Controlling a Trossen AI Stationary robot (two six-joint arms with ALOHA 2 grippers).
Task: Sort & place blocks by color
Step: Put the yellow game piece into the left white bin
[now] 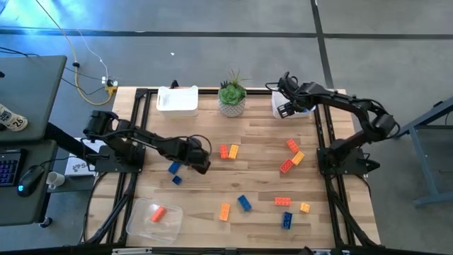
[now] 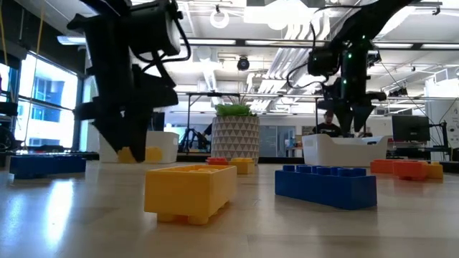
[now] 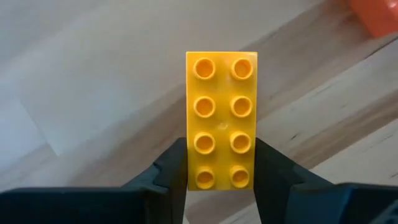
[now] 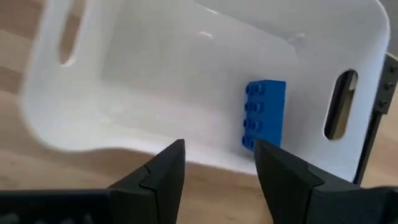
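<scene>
A yellow brick [image 3: 221,120] is pinched near one end by the left pincer [image 3: 221,167], low over the tabletop [image 1: 248,177]; held off-centre, it could pivot and slip; the right pincer [image 4: 217,163] is held spread, empty, above the white bin [image 4: 205,68] containing a blue brick [image 4: 264,114].

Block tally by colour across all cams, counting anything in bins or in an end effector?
Blue blocks: 5, one in the white bin
Red-orange blocks: 5, one in the clear tray
Yellow-orange blocks: 5, one in the left end effector
Total: 15
</scene>
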